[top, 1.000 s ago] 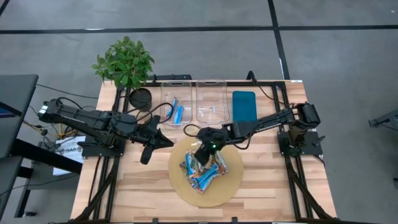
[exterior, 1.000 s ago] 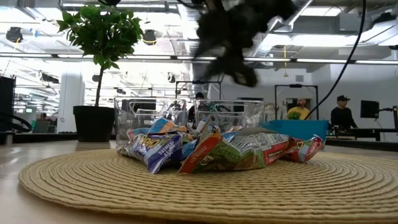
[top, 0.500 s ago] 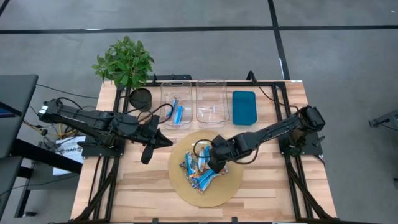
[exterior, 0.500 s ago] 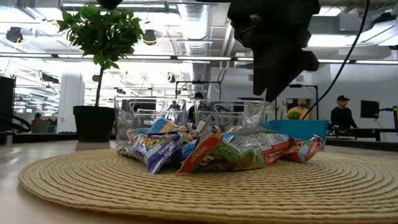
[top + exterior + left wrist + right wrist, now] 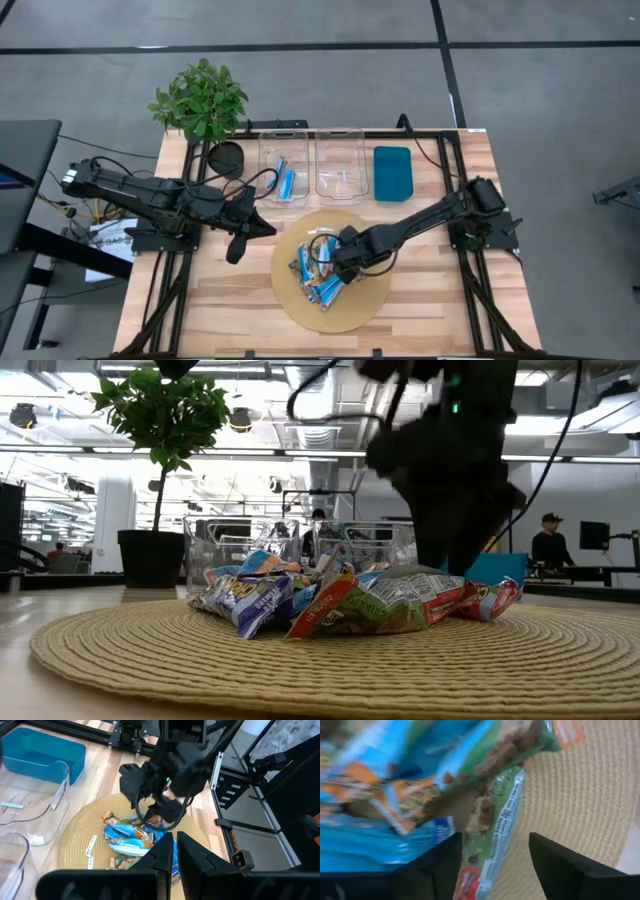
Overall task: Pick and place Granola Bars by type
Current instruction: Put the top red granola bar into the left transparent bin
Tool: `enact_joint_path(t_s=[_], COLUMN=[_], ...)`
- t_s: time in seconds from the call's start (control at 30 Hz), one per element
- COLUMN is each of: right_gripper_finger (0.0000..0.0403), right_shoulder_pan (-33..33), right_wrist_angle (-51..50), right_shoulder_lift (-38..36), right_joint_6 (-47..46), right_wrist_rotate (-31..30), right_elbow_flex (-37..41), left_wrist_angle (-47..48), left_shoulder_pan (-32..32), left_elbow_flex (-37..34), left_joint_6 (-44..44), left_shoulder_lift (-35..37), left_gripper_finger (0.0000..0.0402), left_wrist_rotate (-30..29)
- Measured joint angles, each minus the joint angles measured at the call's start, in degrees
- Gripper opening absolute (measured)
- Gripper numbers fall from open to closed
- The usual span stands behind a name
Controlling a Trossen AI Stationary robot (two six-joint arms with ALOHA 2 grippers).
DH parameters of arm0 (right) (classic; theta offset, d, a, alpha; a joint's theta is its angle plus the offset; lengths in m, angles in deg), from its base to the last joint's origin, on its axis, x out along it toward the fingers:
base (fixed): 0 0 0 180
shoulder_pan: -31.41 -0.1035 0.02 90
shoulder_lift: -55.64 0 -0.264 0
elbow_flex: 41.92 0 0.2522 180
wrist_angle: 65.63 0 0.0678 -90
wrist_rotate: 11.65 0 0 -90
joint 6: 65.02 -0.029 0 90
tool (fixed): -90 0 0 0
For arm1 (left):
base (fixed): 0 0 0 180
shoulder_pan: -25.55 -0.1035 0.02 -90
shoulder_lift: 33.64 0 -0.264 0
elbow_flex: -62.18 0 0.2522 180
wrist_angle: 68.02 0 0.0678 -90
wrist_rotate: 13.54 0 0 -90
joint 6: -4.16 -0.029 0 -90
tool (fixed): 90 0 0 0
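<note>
Several granola bars in blue, orange and green wrappers lie heaped on a round woven mat; the heap also shows in the low view. My right gripper points down over the heap's right part, open. In its wrist view its fingers stand on either side of a green-wrapped bar without visibly touching it. My left gripper waits shut above the table, left of the mat, its fingers closed together.
Two clear bins stand at the back: the left one holds blue bars, the right one a small scrap. A teal tray sits to their right. A potted plant is at the far left corner.
My right gripper has come to the right and down onto the heap, tipping from a slant to point nearly straight down. The bars lie as before.
</note>
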Motion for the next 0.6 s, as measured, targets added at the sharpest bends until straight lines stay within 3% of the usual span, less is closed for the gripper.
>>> enact_joint_path(t_s=[0.33, 0.6], right_gripper_finger=[0.0183, 0.0093], right_shoulder_pan=[0.54, 0.75], right_wrist_angle=[0.68, 1.72], right_shoulder_lift=[1.71, 1.71], right_joint_6=[1.2, 1.62], right_wrist_rotate=[0.5, 1.82], right_elbow_flex=[0.02, 0.02], left_wrist_angle=[0.11, 0.39], left_shoulder_pan=[0.0, 0.0], left_elbow_flex=[0.0, 0.0], left_joint_6=[0.03, 0.69], left_shoulder_lift=[0.0, -0.02], left_gripper_finger=[0.0016, 0.0016], left_wrist_rotate=[0.2, -0.8])
